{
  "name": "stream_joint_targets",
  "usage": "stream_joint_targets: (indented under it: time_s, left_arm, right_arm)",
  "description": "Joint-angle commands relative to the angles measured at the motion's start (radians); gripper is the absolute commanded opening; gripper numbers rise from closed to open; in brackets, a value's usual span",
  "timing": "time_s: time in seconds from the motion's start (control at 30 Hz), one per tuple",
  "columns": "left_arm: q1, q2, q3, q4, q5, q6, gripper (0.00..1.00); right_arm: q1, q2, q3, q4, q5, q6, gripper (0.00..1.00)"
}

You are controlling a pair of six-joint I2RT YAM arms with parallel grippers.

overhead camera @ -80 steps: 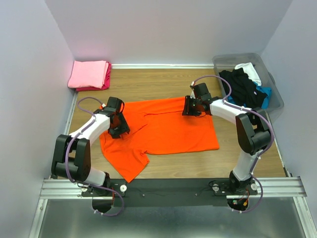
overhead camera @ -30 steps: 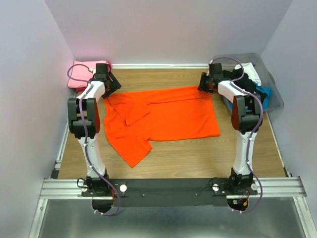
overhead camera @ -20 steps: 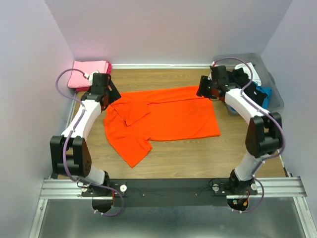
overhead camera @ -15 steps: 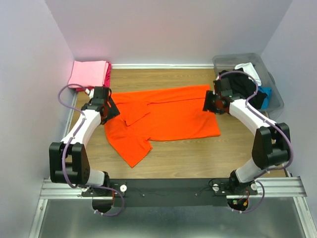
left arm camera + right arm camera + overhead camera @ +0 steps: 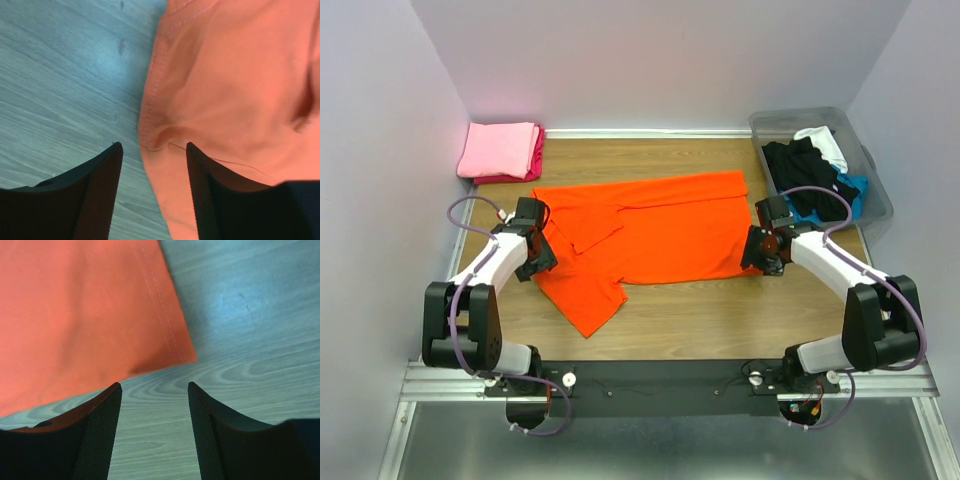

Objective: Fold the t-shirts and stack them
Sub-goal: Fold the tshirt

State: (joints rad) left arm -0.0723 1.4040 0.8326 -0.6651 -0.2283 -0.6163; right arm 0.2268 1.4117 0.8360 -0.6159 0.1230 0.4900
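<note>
Hovering with jaws apart at the edge of the orange t-shirt point(image 5: 650, 235) spread across the centre of the top view, the right gripper point(image 5: 155, 386) might close short of its corner on the table point(image 5: 240, 340) while the left gripper point(image 5: 154, 147), jaws apart too, grabs only puckered hem, skewing the fold.

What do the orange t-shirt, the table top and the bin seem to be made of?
Orange t-shirt: soft matte cloth; stitched hems and wrinkles show. Table top: wood or wood-look laminate, smooth, with grain lines. Bin: probably translucent grey plastic; clothes show through its wall.
</note>
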Motion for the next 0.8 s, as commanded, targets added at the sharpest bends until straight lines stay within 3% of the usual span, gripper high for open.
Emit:
stream_joint_targets:
  time_s: [0.0,0.4,0.57,0.67,0.77]
  left_arm:
    - [-0.001,0.029,-0.038,0.025,-0.029,-0.020,0.58]
    - [0.009,0.116,-0.084,0.096,-0.040,-0.026,0.49]
    - [0.014,0.116,-0.084,0.098,-0.037,-0.025,0.34]
    - [0.014,0.115,-0.086,0.102,-0.031,-0.020,0.18]
    - [0.014,0.110,-0.087,0.105,-0.022,-0.016,0.09]
  right_arm:
    - [-0.009,-0.034,-0.032,-0.018,0.033,0.035,0.63]
    - [-0.010,-0.052,-0.081,-0.016,0.021,0.062,0.63]
    - [-0.027,-0.077,-0.106,-0.013,0.049,0.099,0.63]
    - [-0.047,-0.097,-0.123,0.001,0.066,0.130,0.63]
    - [-0.072,-0.123,-0.136,0.016,0.060,0.163,0.63]
